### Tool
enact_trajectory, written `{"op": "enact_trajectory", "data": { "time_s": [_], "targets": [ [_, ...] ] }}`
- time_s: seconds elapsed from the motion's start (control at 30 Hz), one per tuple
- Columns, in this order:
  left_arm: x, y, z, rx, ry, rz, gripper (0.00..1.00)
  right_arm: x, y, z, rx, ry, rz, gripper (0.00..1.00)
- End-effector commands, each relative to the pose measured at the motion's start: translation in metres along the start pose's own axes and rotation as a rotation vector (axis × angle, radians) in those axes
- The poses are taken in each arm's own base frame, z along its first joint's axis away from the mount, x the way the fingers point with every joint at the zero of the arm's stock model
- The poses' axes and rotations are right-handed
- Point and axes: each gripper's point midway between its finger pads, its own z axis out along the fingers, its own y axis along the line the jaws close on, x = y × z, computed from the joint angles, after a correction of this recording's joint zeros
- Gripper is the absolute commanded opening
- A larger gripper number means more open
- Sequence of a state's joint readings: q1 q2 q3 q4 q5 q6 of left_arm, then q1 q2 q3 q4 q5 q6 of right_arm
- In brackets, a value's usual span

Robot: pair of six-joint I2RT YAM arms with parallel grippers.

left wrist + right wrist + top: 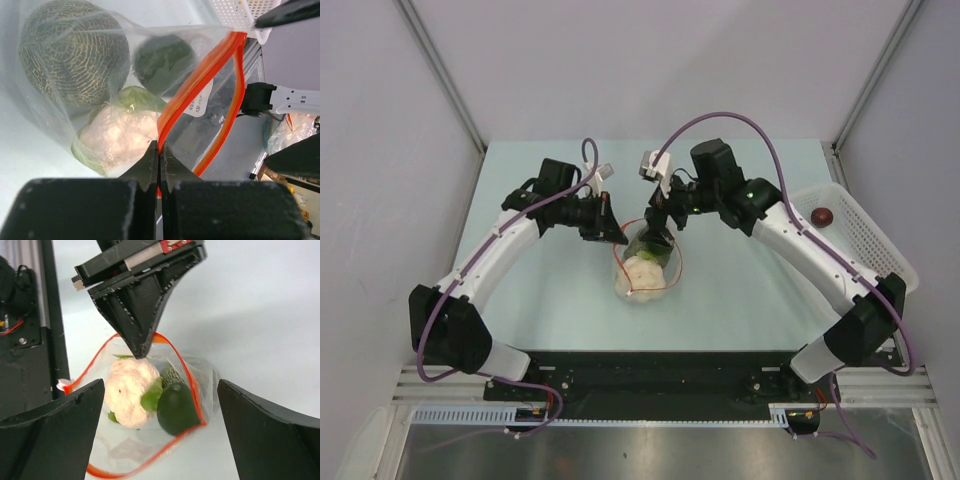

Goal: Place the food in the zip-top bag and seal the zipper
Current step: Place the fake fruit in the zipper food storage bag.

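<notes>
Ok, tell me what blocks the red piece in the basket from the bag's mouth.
The basket's own wall around the red piece, and the right arm between the basket and the bag; the left gripper pinches the zipper, holding the bag open.

No writing is showing clearly enough to be read. A small white paper label (200,104) with dark print is showing just beside the thin orange-red zipper strip (192,86) of the clear crinkly plastic bag (127,50), but its letters are appearing too small and blurred to make out.
</notes>
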State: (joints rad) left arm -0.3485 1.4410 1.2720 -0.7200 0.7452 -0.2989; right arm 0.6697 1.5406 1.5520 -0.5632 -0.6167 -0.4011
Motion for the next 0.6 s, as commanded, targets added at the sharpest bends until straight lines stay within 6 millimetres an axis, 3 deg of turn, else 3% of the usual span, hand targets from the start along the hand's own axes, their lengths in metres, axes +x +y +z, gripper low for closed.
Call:
{"op": "enact_trajectory", "data": {
  "time_s": [0.0, 0.07, 0.1, 0.17, 0.27, 0.4, 0.57],
  "targets": [
    [-0.017, -0.014, -0.007, 0.048, -0.041, 0.018, 0.00, -0.028, -0.003, -0.044, 0.153, -0.031, -0.025, 1.00],
    [-0.018, -0.013, -0.006, 0.046, -0.040, 0.016, 0.00, -0.018, -0.003, -0.055, 0.203, 0.003, 0.036, 0.99],
    [-0.017, -0.013, -0.006, 0.048, -0.039, 0.015, 0.00, 0.001, -0.004, -0.059, 0.246, 0.065, 0.120, 0.99],
    [-0.018, -0.012, -0.006, 0.041, -0.043, 0.015, 0.00, 0.019, -0.007, -0.069, 0.280, 0.109, 0.196, 0.98],
    [-0.020, -0.013, -0.007, 0.043, -0.050, 0.020, 0.00, 0.052, 0.006, -0.081, 0.277, 0.187, 0.320, 0.95],
    [-0.020, -0.014, -0.007, 0.048, -0.055, 0.016, 0.00, 0.071, 0.025, -0.076, 0.189, 0.226, 0.389, 0.92],
    [-0.017, -0.014, -0.007, 0.049, -0.052, 0.012, 0.00, 0.089, 0.034, -0.059, 0.087, 0.257, 0.462, 0.81]
  ]
}}
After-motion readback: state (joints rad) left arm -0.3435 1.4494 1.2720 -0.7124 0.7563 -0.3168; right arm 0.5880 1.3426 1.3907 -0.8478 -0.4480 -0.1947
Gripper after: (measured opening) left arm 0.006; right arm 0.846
